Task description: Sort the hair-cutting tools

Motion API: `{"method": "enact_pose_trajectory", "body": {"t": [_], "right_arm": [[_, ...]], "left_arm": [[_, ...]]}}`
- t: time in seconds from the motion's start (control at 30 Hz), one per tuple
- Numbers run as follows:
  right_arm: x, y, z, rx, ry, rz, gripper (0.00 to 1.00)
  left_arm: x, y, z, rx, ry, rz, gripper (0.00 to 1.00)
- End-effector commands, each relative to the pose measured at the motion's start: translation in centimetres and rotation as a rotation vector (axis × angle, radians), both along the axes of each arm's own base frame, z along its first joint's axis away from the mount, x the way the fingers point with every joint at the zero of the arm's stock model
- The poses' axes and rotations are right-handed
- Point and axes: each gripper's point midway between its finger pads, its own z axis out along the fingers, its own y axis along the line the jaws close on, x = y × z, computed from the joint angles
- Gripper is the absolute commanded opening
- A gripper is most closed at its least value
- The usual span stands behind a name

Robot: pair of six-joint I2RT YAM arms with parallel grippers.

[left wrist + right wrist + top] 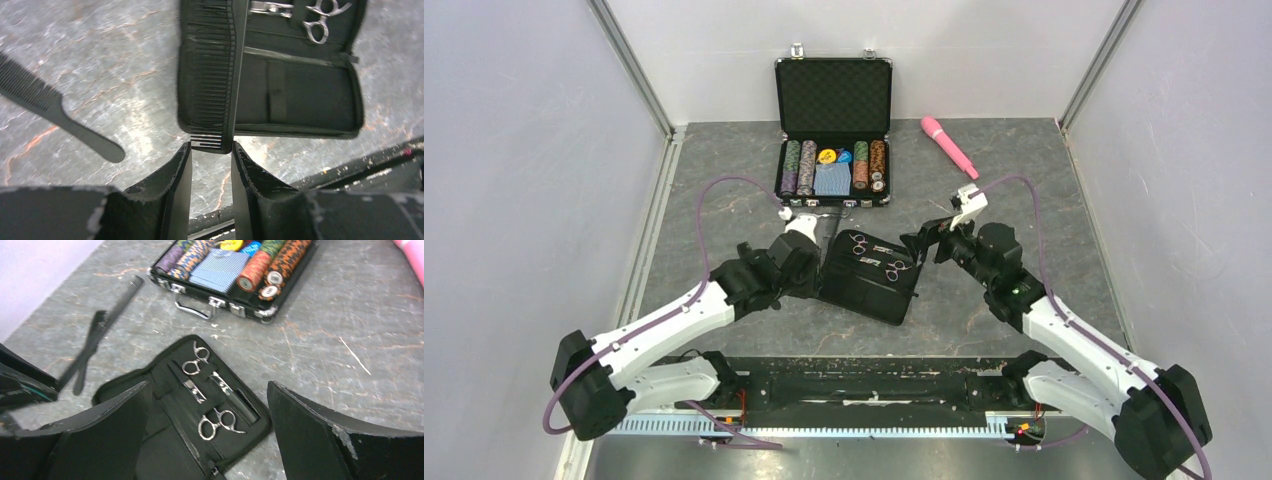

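An open black pouch point(864, 285) lies mid-table with two silver scissors point(220, 422) point(196, 360) strapped inside it. At the pouch's left edge my left gripper point(211, 147) is shut on the end of a black comb point(215, 75), which reaches out past the fingertips across that edge. In the right wrist view this comb point(117, 307) slants toward the chip case. A second black comb point(55, 107) with a handle lies flat on the table left of the pouch. My right gripper point(209, 385) hangs wide open over the pouch's right side, holding nothing.
An open black case point(834, 130) of poker chips and cards stands at the back centre, close behind the pouch. A pink wand point(949, 145) lies at the back right. Grey walls enclose the table on three sides.
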Motion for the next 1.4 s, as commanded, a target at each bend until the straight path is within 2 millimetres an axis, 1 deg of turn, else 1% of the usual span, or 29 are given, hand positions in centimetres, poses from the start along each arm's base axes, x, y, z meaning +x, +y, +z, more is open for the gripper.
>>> {"method": "enact_pose_trajectory", "body": {"t": [0.0,0.17,0.33,0.37,0.5,0.67,0.9,1.03,1.2,1.37], "right_arm": [[-0.6,2.6,3.1,0.086,0.027,0.140,0.88],[0.0,3.5,3.8,0.111,0.070,0.154,0.88],[1.0,3.4,3.7,0.145,0.119,0.138,0.87],[1.3,3.7,3.9,0.163,0.137,0.152,0.86],[1.3,4.5,4.7,0.206,0.138,0.197,0.85],[1.6,5.0,4.5,0.239,0.169,0.210,0.81],[1.7,4.9,5.0,0.306,0.181,0.231,0.65],[1.7,4.8,5.4,0.326,0.176,0.239,0.52],[1.3,4.9,5.5,0.351,0.186,0.261,0.35],[1.1,4.9,5.4,0.366,0.192,0.271,0.22]], "left_arm": [[0.2,-3.0,2.7,-0.022,-0.149,-0.176,0.25],[-1.1,-5.3,3.5,-0.042,-0.205,-0.300,0.25],[-2.1,-6.6,3.8,-0.047,-0.233,-0.367,0.25],[-2.5,-7.0,3.9,-0.056,-0.245,-0.389,0.26],[-2.8,-7.6,4.0,-0.068,-0.257,-0.411,0.26],[-3.2,-8.2,4.4,-0.082,-0.273,-0.443,0.26],[-3.6,-8.4,4.3,-0.086,-0.281,-0.470,0.26],[-3.7,-8.2,3.8,-0.076,-0.278,-0.474,0.26],[-3.6,-8.2,3.9,-0.079,-0.285,-0.472,0.26],[-3.7,-8.2,4.0,-0.086,-0.291,-0.469,0.26]]}}
